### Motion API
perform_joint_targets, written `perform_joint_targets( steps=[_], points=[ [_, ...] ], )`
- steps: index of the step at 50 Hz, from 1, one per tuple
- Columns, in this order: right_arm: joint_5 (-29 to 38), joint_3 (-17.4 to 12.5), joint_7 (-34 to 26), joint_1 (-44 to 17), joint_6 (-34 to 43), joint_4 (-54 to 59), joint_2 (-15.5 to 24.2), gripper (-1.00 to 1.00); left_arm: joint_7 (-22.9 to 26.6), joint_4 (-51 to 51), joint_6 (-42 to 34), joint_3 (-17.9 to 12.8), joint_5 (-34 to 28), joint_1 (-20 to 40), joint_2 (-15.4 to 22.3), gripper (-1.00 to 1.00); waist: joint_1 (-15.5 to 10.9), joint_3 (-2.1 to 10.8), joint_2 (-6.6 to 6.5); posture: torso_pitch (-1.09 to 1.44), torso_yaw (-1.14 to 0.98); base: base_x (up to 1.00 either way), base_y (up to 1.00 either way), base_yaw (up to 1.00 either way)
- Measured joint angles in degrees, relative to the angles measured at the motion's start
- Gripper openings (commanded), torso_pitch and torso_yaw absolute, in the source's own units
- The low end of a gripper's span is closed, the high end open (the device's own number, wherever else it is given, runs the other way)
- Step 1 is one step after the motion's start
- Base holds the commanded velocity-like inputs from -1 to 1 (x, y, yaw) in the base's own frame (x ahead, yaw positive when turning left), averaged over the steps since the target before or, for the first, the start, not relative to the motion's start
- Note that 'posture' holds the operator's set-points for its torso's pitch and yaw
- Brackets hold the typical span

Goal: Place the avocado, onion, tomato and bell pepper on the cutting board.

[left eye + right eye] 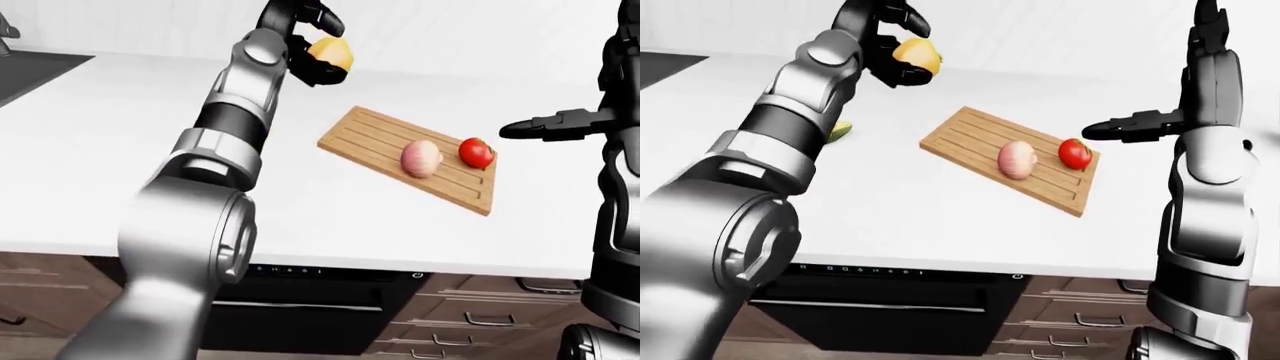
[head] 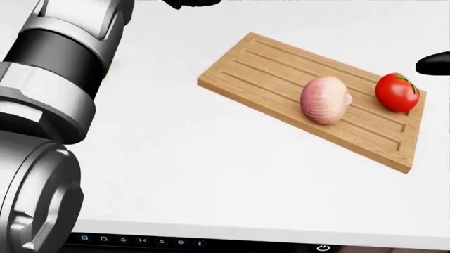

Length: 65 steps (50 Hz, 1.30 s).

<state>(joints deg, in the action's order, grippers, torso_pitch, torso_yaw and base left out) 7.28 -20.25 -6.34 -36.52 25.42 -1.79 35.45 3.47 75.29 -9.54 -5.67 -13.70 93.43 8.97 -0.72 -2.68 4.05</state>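
Only eye views show left hand (image 1: 318, 45) clamped on bell pepper (image 1: 333, 52), right hand (image 1: 1118, 127) apart.

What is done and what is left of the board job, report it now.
Done: the onion and the tomato lie on the cutting board. In hand: the left hand holds the yellow bell pepper raised above the counter, not yet over the board. Left: set the pepper down, then fetch the avocado, which lies on the counter mostly hidden by the left arm. The right hand hovers open beside the tomato.
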Motion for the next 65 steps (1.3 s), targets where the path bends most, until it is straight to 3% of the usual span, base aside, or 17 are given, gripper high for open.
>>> perform_joint_targets(
  steps=[13, 22, 38, 52, 65],
  points=[
    [0.12, -0.22, 0.01, 0.24, -0.08, -0.23, 0.06, 1.0, -0.84, 1.6, 0.31, -1.31, 1.57, -0.77, -2.87, -1.0, -0.04, 0.12, 0.18, 0.0, 0.0, 0.0, 0.0, 0.0],
    [-0.21, -0.53, -0.41, 0.74, -0.14, -0.81, 0.14, 1.0, -1.28, 2.55, 1.93, -0.75, 1.68, -2.31, -6.35, -1.0, -0.06, 0.03, 0.5, 0.0, 0.0, 0.0, 0.0, 0.0],
    [-0.04, -0.12, -0.17, 0.67, -0.39, -0.33, -0.16, 1.0, -2.22, 2.54, 4.12, -0.46, 0.68, -4.45, -8.71, -1.0, -0.06, 0.31, 0.59, 0.0, 0.0, 0.0, 0.0, 0.0],
    [0.22, 0.16, -0.05, 0.23, -0.57, 0.17, -0.44, 1.0, -8.51, 3.18, 6.73, -1.96, 2.91, -7.1, -11.55, -1.0, -0.09, 0.44, 0.64, 0.0, 0.0, 0.0, 0.0, 0.0],
    [0.15, -0.02, 0.01, 0.58, -0.72, 0.04, -0.54, 1.0, -9.91, 3.4, 8.67, -1.3, 3.24, -9.41, -14.08, -1.0, -0.02, 0.54, 0.66, 0.0, 0.0, 0.0, 0.0, 0.0]
  ],
)
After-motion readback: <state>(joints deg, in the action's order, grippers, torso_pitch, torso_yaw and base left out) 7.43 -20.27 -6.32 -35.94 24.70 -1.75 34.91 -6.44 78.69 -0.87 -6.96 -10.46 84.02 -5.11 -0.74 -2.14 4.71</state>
